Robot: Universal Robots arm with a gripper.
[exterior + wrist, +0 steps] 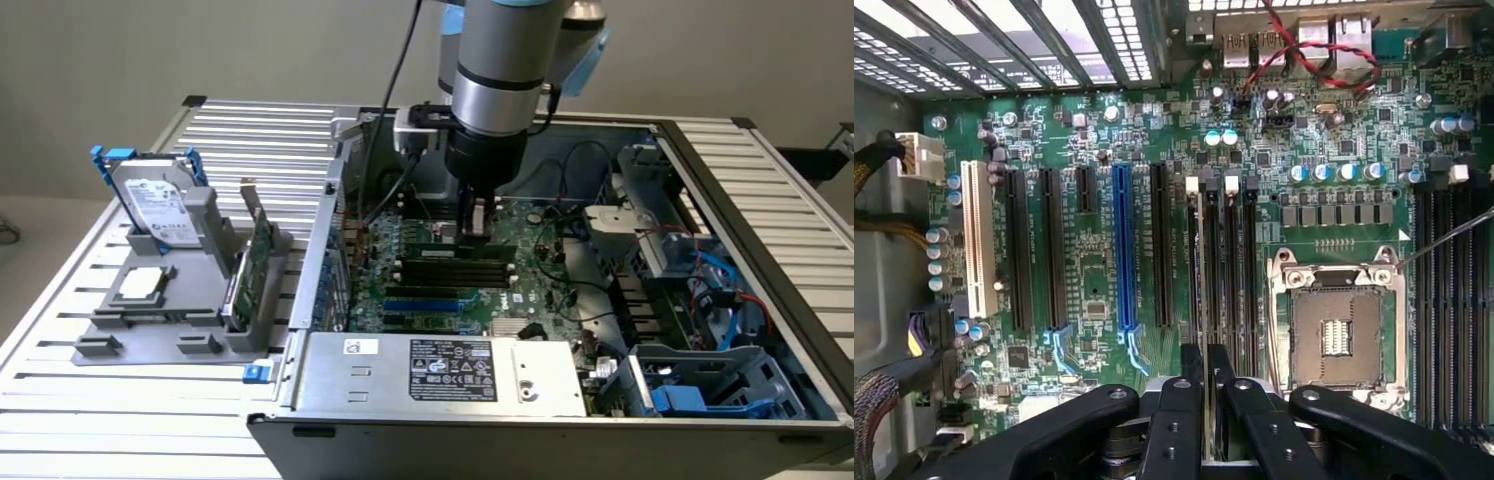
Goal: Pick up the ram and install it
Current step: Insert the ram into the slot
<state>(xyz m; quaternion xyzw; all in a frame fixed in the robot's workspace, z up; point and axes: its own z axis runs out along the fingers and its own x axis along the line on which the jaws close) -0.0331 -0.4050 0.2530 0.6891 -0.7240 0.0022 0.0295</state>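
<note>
My gripper [477, 230] reaches down into the open computer case [747, 200], right over the motherboard [441, 300]. In the wrist view its black fingers [1179, 400] stand close together, shut on the ram [1206, 280]. The ram is seen edge-on as a thin strip running along one of the dark memory slots [1239, 270] beside the CPU socket [1334, 335]. In the exterior view a short green length of the ram [451, 235] sticks out beside the fingers, low over the row of slots [454, 268]. Whether it is seated in the slot I cannot tell.
A grey holder [147, 320] at the exterior view's left carries a silver hard drive with blue rails [158, 205] and a green expansion card [256, 265]. The power supply [441, 370] fills the case's front. Cables and drive bays [707, 290] crowd the right side.
</note>
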